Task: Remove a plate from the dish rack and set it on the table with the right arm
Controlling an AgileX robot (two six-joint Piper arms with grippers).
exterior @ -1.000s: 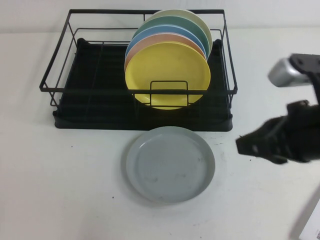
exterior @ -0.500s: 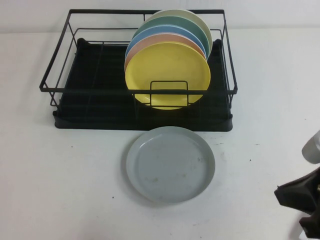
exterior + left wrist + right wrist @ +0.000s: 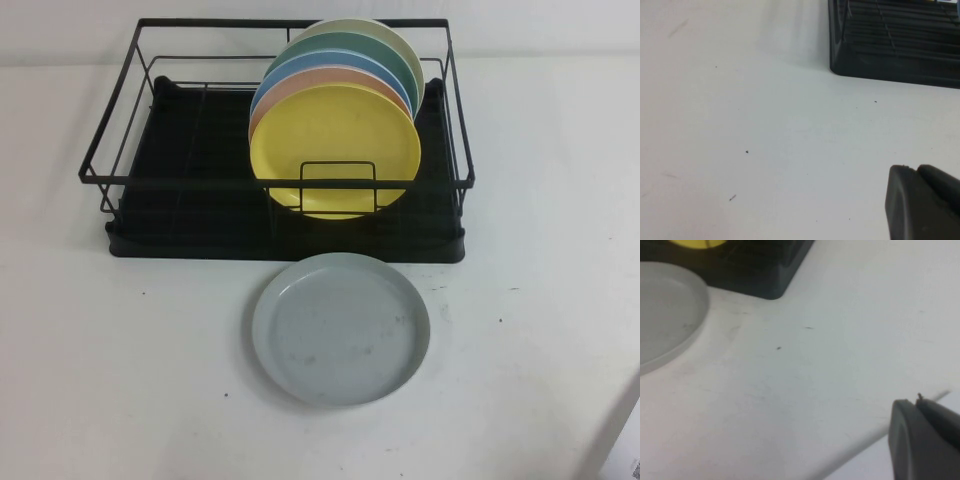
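The pale grey-white plate (image 3: 341,327) lies flat on the white table (image 3: 120,380), just in front of the black wire dish rack (image 3: 200,180). No gripper touches it. Neither arm shows in the high view. In the right wrist view my right gripper (image 3: 917,402) is shut and empty, low by the edge of a white, flat thing on the table, well away from the plate (image 3: 665,310) and the rack's corner (image 3: 755,270). In the left wrist view my left gripper (image 3: 917,170) is shut and empty over bare table, short of the rack's base (image 3: 895,55).
Several coloured plates stand upright in the right half of the rack, the yellow plate (image 3: 335,150) in front, with pink, blue, green and cream ones behind. The rack's left half holds nothing. The edge of a white, flat thing on the table runs close by the right gripper.
The right arm has drawn back down and to the right, out of the high view. The grey-white plate has stayed where it lies on the table.
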